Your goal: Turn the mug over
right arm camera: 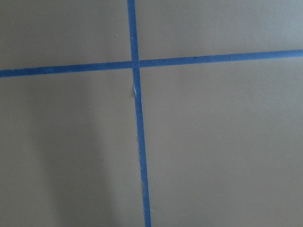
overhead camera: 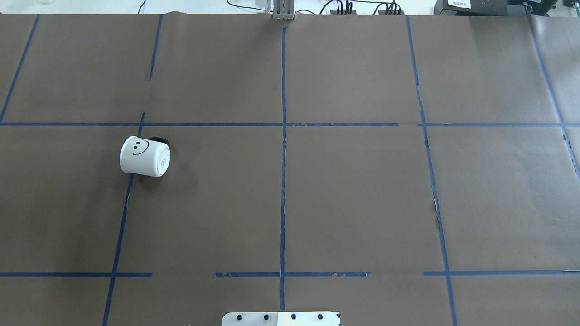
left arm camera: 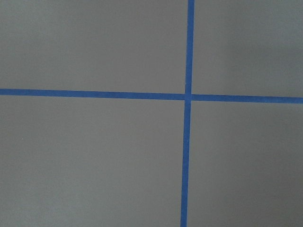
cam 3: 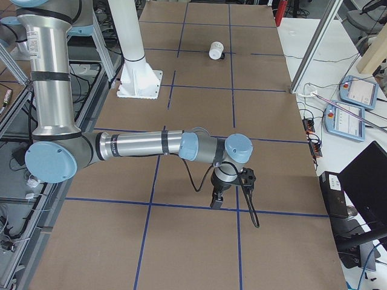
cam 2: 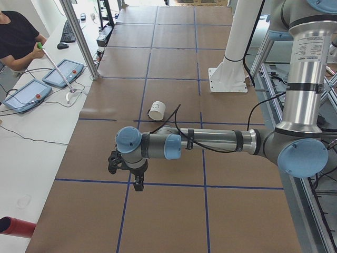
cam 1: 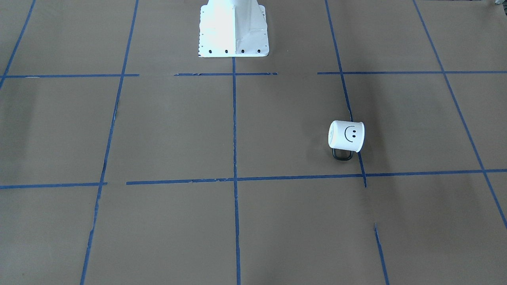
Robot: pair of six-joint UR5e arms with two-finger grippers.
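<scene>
The white mug lies on its side on the brown paper, its smiley face up and its black handle resting on the table. It also shows in the overhead view, on the robot's left side, and small in both side views. My left gripper shows only in the exterior left view; it hangs over a tape crossing, well short of the mug. My right gripper shows only in the exterior right view, far from the mug. I cannot tell whether either is open or shut.
Blue tape lines divide the brown table cover into squares. The white robot pedestal stands at the table's robot-side edge. An operator and control pendants are at a side table beyond the edge opposite the robot.
</scene>
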